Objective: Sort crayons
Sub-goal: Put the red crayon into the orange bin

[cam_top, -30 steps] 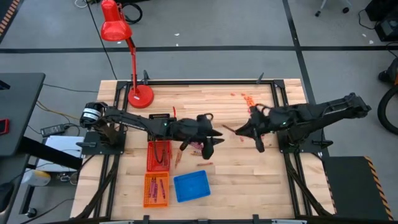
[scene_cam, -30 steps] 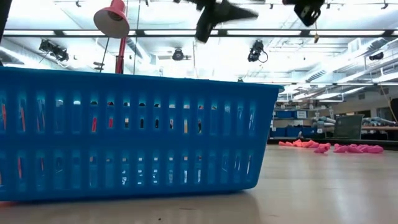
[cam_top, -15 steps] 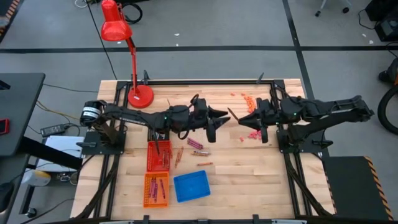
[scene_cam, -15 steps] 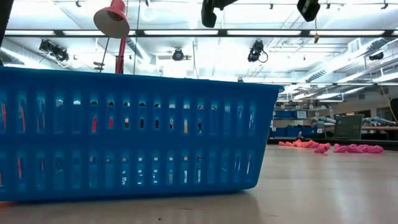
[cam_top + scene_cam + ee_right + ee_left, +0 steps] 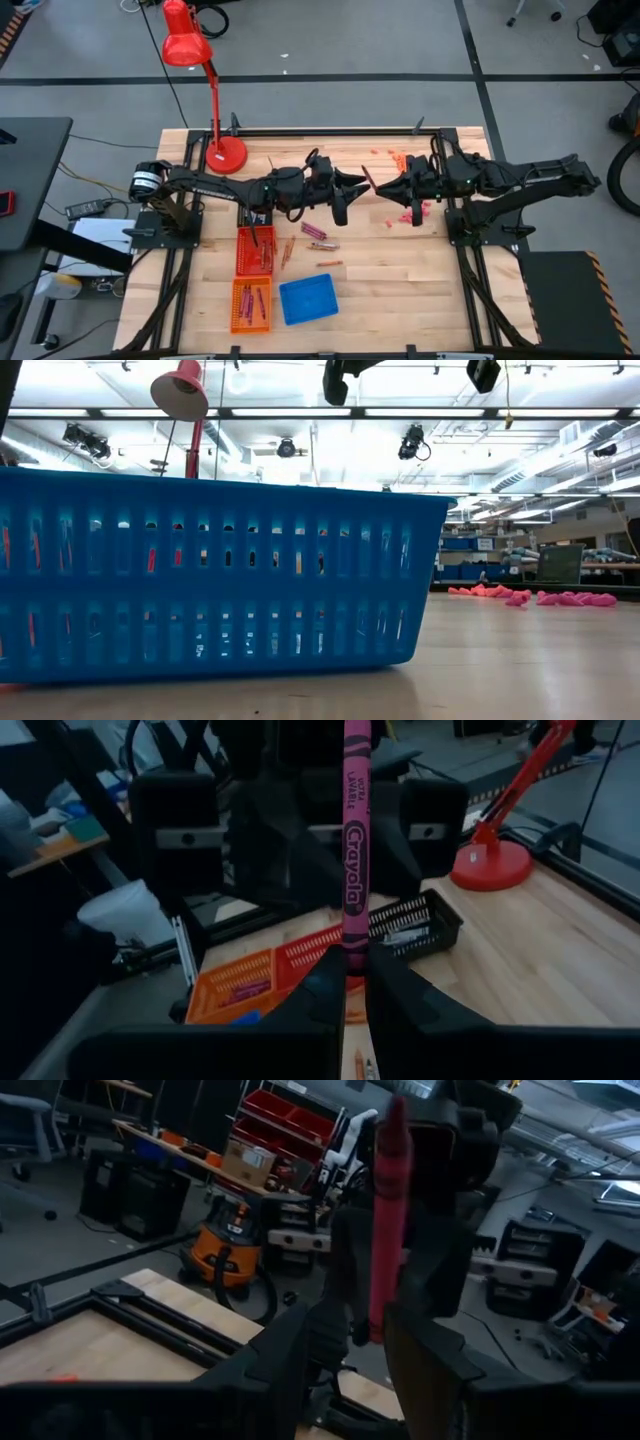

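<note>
High view: the left gripper and the right gripper face each other above the middle of the table, tips nearly meeting, with a thin magenta crayon between them. Half a second ago a wider gap lay between the two; the right arm has since reached further toward the left one. Loose crayons lie on the wood below the left arm, beside the red basket, with the orange basket and the blue basket nearer the front edge. Small pink bits sit under the right arm, well apart from the baskets. The red lamp stands at the back left.

Low view: the blue basket fills most of the picture; only dark parts of both arms show at the upper edge, and the right-hand one has shifted slightly leftward since the earlier frame.

Left wrist view: the left fingers stand parted, unclosed on either side of the crayon's lower end, and the other arm's gripper sits just behind it.

Right wrist view: the right fingers are clenched on the crayon at its lower end, the stick rising upright from them, label readable, with the left gripper dark and close behind it
</note>
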Available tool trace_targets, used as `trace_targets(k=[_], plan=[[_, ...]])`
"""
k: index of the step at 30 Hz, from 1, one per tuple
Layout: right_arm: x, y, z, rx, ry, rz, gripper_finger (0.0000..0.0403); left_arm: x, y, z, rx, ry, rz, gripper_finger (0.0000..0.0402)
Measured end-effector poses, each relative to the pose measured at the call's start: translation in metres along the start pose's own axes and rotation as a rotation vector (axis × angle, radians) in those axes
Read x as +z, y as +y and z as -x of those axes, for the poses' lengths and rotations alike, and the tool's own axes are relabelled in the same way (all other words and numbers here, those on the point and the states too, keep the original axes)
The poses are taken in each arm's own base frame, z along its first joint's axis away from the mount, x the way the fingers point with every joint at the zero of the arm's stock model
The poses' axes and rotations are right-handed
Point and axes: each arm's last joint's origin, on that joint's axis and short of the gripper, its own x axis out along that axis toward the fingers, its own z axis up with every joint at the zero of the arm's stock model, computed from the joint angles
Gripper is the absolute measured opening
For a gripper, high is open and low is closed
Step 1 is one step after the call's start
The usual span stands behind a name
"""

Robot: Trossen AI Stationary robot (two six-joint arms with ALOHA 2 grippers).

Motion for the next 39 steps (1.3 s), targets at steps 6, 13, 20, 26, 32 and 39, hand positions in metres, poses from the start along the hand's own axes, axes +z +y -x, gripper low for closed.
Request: trace_targets(k=[6,13,20,26,32,39], plan=[[0.003,-0.004,0.004,-0.026,-0.021,-0.010,0.0036,0.000,0.000,0.000,0.005,0.000,-0.003,0.0141],[0.001,-0.008,0.000,-0.063,-0.004,0.023,0.0036,0.004,-0.001,0.000,-0.013,-0.045,-0.008,0.0141],[-0.003,-0.007,-0.013,-0.047,0.033,0.029,0.0036,0.004,-0.001,0.000,-0.012,-0.044,-0.006,0.0141],[-0.005,-0.006,-0.027,-0.022,0.033,0.027,0.0036,0.004,0.000,0.000,0.012,-0.052,0.002,0.0141],[-0.005,-0.005,-0.029,-0.017,0.024,0.023,0.0036,0.004,0.001,0.000,0.035,-0.057,0.015,0.0130],[-0.004,-0.006,-0.028,-0.056,0.013,0.017,0.0036,0.002,0.002,0.000,0.057,-0.046,0.014,0.0056]])
